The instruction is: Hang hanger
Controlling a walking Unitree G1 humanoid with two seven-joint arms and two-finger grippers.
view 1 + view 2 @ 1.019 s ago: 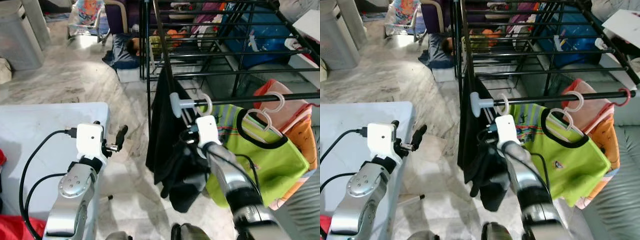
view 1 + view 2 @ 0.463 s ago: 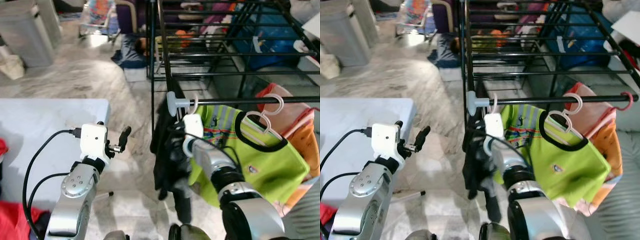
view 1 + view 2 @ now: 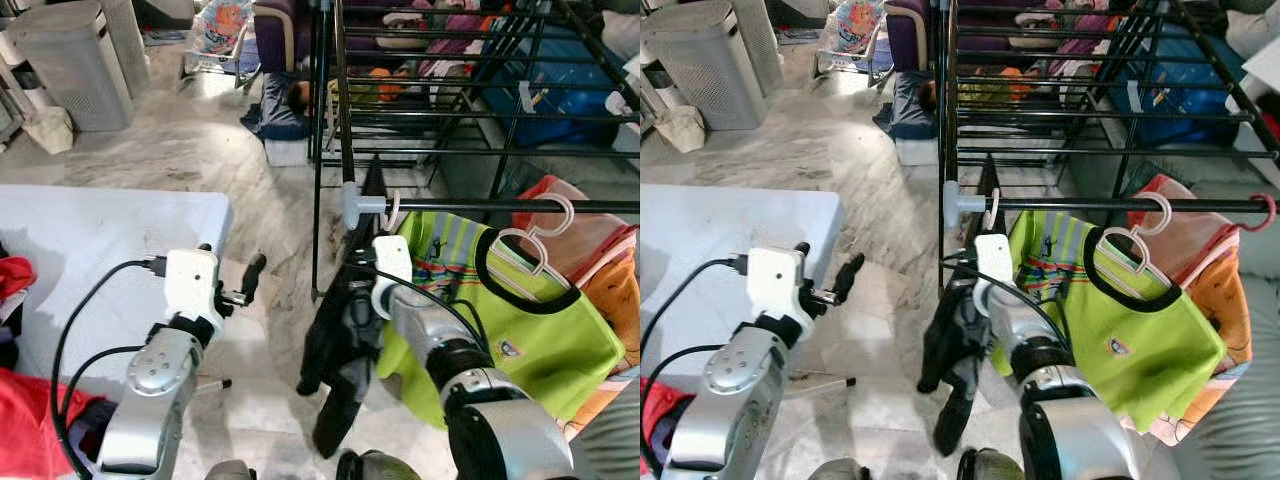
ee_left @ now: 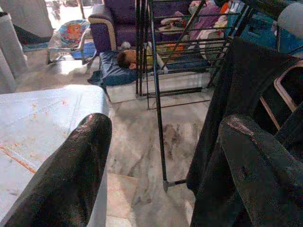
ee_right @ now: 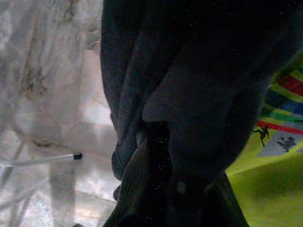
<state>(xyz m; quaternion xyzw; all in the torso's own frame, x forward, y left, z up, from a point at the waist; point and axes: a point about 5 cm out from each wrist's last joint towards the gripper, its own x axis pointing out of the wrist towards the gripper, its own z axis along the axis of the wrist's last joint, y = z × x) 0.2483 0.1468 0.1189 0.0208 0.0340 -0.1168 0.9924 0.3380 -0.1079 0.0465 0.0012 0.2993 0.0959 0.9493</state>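
A black garment (image 3: 345, 330) hangs at the left end of the black rack's front rod (image 3: 500, 206), beside its grey end cap. The white hook of its hanger (image 3: 393, 208) sits over the rod. My right arm reaches in under the rod, white wrist block (image 3: 390, 262) against the garment. My right gripper (image 5: 158, 184) is buried in the dark cloth, its fingers hidden. My left gripper (image 3: 238, 282) hovers open and empty off the table's corner, left of the garment. A green shirt (image 3: 520, 330) hangs on a white hanger further right.
The white table (image 3: 100, 230) stands at left with red cloth (image 3: 30, 440) on its near edge. A grey bin (image 3: 65, 65) stands at the far left. A pen-like stick (image 3: 210, 383) lies on the marble floor. Orange clothes (image 3: 600, 270) hang at the rod's right.
The camera has pulled back and up. My right wrist has shifted left, closer under the rod's end cap, and the black garment's lower part now hangs lower and further left. The left arm holds its pose.
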